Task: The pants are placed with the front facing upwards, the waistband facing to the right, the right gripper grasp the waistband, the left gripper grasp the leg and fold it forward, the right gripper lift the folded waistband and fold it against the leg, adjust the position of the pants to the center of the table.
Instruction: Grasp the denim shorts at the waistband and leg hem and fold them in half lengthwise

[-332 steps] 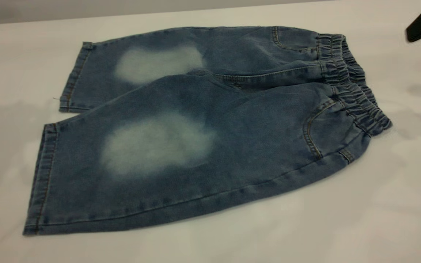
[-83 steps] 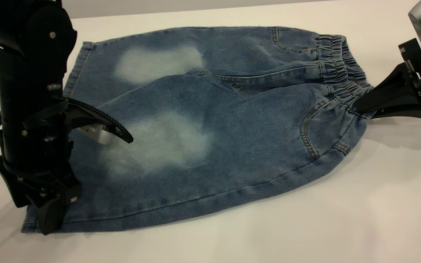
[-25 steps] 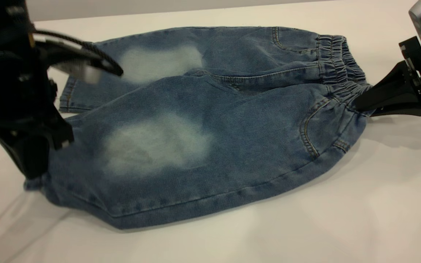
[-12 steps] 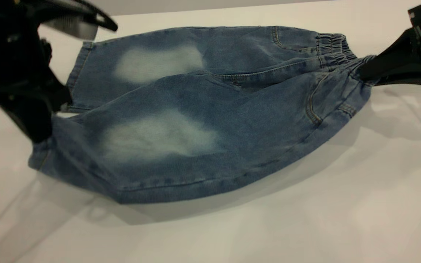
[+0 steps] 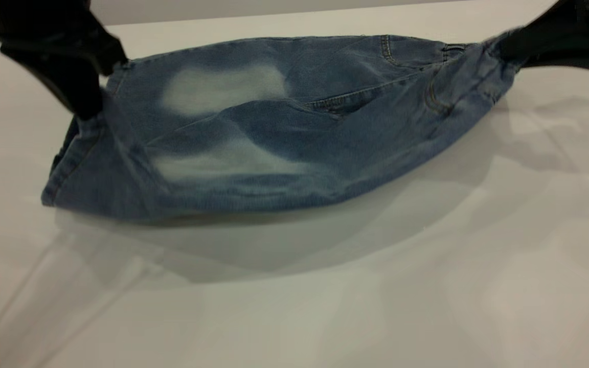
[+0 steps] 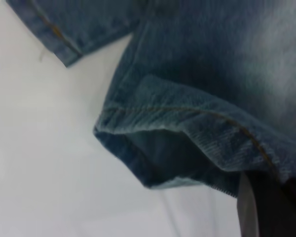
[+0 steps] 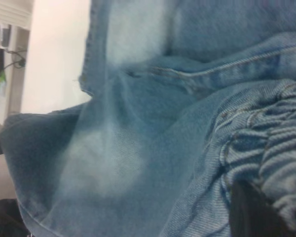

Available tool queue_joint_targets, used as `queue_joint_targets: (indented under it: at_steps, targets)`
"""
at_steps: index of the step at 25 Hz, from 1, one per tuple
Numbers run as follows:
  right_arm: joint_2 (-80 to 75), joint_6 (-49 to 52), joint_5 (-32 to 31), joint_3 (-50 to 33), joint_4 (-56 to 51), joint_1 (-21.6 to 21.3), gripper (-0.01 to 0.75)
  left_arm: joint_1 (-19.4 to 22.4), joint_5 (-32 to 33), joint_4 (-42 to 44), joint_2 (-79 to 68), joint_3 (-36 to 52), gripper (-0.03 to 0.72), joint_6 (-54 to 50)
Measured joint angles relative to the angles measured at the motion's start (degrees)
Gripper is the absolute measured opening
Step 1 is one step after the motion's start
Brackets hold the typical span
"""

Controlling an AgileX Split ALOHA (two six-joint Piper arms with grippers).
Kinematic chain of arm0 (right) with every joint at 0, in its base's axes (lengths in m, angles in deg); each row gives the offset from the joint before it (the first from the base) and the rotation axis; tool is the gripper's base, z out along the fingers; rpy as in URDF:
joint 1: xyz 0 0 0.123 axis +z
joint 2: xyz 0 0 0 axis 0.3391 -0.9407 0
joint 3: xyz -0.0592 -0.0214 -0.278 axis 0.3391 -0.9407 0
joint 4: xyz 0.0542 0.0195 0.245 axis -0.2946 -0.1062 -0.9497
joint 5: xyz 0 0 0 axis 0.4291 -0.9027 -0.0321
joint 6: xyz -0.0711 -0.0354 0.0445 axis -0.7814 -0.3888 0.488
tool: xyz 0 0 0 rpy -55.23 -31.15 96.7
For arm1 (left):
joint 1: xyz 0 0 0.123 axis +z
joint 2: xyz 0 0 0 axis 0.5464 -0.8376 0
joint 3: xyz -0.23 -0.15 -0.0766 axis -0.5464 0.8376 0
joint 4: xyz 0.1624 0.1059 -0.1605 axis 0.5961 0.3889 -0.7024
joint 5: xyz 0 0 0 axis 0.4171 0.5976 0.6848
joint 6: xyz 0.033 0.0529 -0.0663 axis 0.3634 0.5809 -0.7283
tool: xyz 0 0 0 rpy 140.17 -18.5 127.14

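Observation:
The blue denim pants (image 5: 284,128) hang stretched between my two grippers above the white table (image 5: 376,286). My left gripper (image 5: 89,108) is shut on the hem of the near leg (image 6: 187,118), and one dark finger (image 6: 266,210) shows under the denim. My right gripper (image 5: 503,48) is shut on the gathered waistband (image 7: 274,143), with a dark finger (image 7: 251,215) beneath the ruched band. The near leg is raised and swung toward the far leg, which still lies flat. The lifted fold sags in the middle, with a shadow on the table below it.
Bare white tabletop (image 5: 529,230) runs in front of and to the right of the pants. The table's far edge (image 5: 274,18) lies just behind the far leg. Some clutter (image 7: 0,59) stands beyond the table in the right wrist view.
Both grippers have risen and moved toward the far side, carrying the near leg hem and waistband up toward the far leg. The near fold has left the table.

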Motion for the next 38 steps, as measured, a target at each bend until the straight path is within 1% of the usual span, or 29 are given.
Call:
queue_joint_targets:
  at_steps: [7, 20, 28, 34, 38]
  targets:
    - [0.0, 1.79, -0.22, 3.59, 0.12, 0.06, 0.038, 0.06, -2.42, 0.12, 0.0, -1.86, 0.027, 0.0]
    - [-0.17, 4.85, 0.69, 9.55, -0.31, 0.11, 0.038, 0.2, -12.53, 0.26, 0.0, -1.86, 0.027, -0.39]
    - [-0.19, 5.04, 2.1, 10.09, -0.66, 0.11, 0.038, 2.67, -19.3, 2.25, 0.0, -1.86, 0.027, -3.52]
    - [-0.79, 5.04, 3.87, 10.11, -1.3, 0.11, 0.038, 4.94, -21.38, 2.69, 0.0, -1.86, 0.027, -3.76]
    - [-2.27, 5.04, 4.12, 10.23, -2.12, 0.11, 0.038, 5.47, -22.96, 2.69, 0.0, -1.86, 0.027, -3.76]
